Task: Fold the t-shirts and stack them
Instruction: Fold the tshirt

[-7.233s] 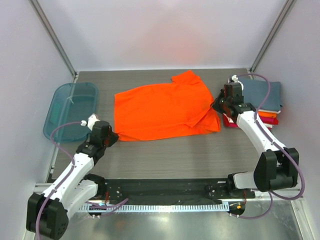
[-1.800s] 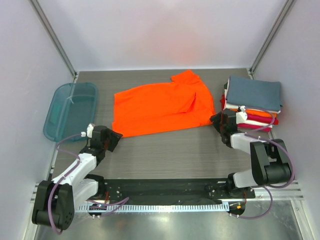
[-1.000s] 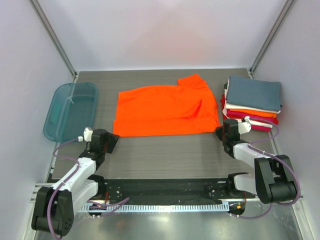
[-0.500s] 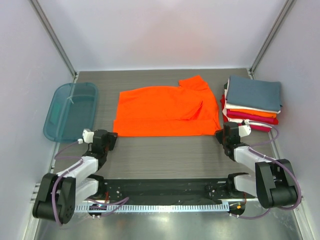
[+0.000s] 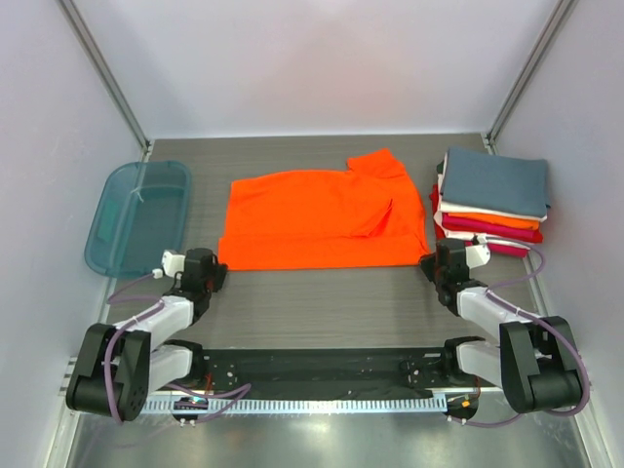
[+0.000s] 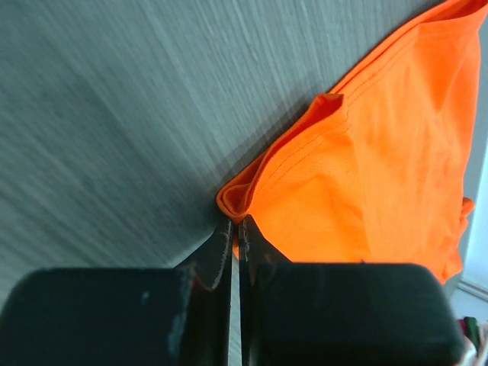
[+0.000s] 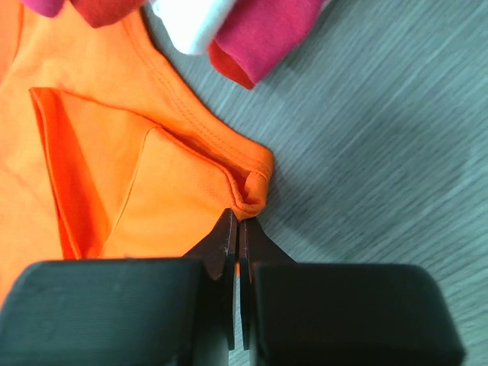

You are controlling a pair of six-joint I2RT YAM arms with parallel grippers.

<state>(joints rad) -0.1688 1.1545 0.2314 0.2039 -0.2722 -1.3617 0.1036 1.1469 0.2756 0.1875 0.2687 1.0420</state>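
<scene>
I've got left gripper (image 6: 235,224) clamped on the orange t-shirt (image 5: 312,219), near-left corner | right gripper (image 7: 238,219) pinching its near-right corner | shirt spread flat mid-table (image 5: 322,302) | folded stack (image 5: 492,185) by far-right corner

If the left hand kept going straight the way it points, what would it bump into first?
The orange t-shirt. The left hand is shut right on that shirt's bunched corner, so going on it would most likely just push deeper into the orange cloth lying ahead.
</scene>
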